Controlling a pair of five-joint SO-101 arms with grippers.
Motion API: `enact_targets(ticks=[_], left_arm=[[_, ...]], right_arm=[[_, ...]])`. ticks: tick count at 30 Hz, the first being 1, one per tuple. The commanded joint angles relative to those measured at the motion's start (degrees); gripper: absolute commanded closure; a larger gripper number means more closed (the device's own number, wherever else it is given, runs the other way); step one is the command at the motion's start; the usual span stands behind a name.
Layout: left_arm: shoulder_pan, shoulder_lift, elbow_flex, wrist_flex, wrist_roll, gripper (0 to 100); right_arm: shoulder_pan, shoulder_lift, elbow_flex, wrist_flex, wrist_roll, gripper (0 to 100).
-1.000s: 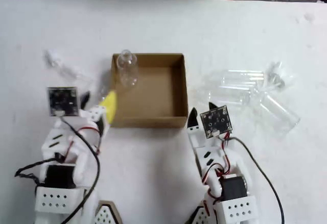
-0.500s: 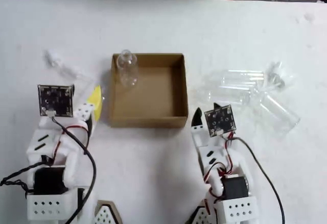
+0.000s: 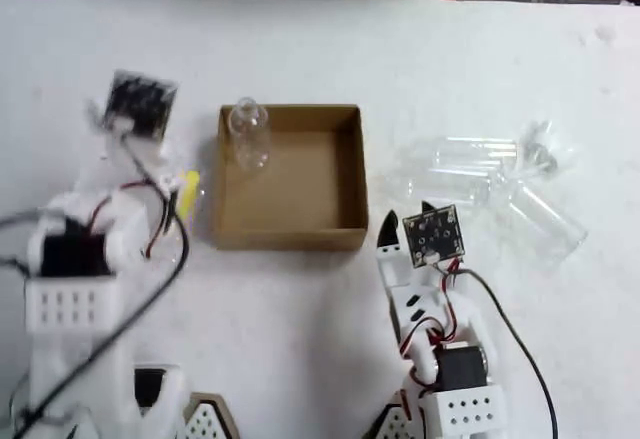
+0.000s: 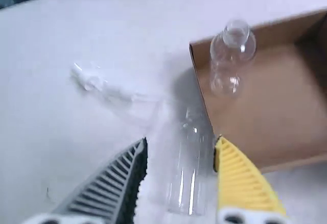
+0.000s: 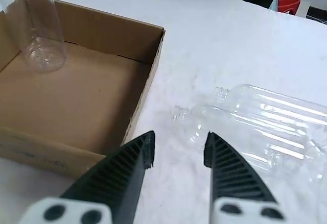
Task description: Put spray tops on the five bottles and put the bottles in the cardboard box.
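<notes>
Bottle [image 4: 185,183] lies between left gripper [image 4: 181,145] jaws, spread, beside box [image 4: 202,89]

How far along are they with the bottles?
An upright bottle is in the cardboard box, its neck apparently bare. The left gripper hangs open over a second bottle beside the box; nothing is held. Other bottles lie untopped near the open right gripper.

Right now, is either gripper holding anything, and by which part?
Nothing is held. The left gripper is open, with a finger on either side of a lying bottle, not clamping it. The right gripper is open and empty.
</notes>
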Motion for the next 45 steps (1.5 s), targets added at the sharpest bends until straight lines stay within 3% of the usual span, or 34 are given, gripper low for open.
enact_targets(ticks=[1, 10, 16, 21, 32, 38, 45], left_arm=[[0.13, 10.07, -7.91, 2.29, -3.43, 80], [-1.01, 25.89, -13.63, 0.97, -3.87, 80], [-1.63, 34.42, -14.24, -9.05, -4.04, 80], [-1.80, 40.04, -14.24, -14.86, -8.35, 80], [-1.80, 45.58, -14.15, -21.36, -8.26, 80], [-1.80, 48.40, -14.15, -21.10, -8.70, 81], [-7.96, 49.63, -14.24, -22.95, -11.78, 81]], right_arm=[[0.40, 0.22, 0.53, 0.13, 0.00, 85.4], [0.40, 0.22, 0.53, 0.40, 0.00, 85.4], [0.40, 0.22, 0.53, 0.48, 0.00, 85.4], [0.40, 0.22, 0.53, 0.48, 0.09, 85.4], [0.40, 0.22, 0.53, 0.48, 0.09, 85.4], [0.40, 0.31, 0.53, 0.48, 0.09, 85.4], [0.40, 0.40, 0.53, 0.48, 0.09, 85.4]])
